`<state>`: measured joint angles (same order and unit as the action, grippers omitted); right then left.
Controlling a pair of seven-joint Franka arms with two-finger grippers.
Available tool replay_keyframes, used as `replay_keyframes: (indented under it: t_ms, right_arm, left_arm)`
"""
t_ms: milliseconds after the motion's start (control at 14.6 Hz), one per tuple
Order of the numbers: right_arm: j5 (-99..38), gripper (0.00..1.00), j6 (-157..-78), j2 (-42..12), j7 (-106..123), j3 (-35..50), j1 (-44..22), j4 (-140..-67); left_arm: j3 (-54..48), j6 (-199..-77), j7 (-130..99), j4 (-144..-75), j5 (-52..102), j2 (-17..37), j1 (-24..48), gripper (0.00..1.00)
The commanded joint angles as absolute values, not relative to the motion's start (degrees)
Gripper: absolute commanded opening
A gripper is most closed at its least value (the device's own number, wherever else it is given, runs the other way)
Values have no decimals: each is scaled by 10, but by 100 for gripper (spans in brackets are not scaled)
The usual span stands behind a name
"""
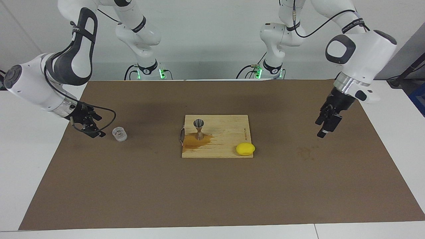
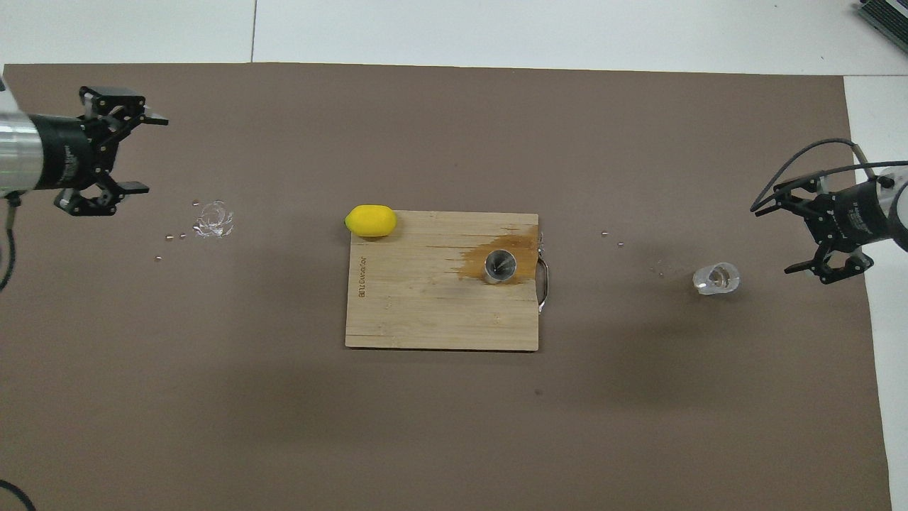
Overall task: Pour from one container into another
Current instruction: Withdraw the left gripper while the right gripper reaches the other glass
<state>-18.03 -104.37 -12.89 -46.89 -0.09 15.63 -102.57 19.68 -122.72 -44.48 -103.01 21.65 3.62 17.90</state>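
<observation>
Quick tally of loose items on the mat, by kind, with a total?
Glass cup: 1
Metal jigger: 1
Wooden cutting board: 1
Lemon: 1
Total: 4

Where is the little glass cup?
The glass cup stands on the brown mat toward the right arm's end of the table, just beside the right claw, apart from the cutting board.

I see the small clear glass cup (image 1: 120,134) upright at the left of the facing frame; the silver jigger (image 1: 199,128) stands on a brown wet patch at centre.
</observation>
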Motion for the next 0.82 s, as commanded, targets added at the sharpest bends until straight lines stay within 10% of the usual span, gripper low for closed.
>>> replay_keyframes:
  t_ms: [0, 752]
  right_arm:
    - [-231, 100, -1066, -134, -488, 4, 178, -1056]
    - [-332, 100, -1114, -180, -442, 4, 224, -1133]
  left_arm:
    - [194, -1188, -342, -1027, 204, 21, 140, 100]
    - [26, -994, -39, -924, 64, 14, -28, 100]
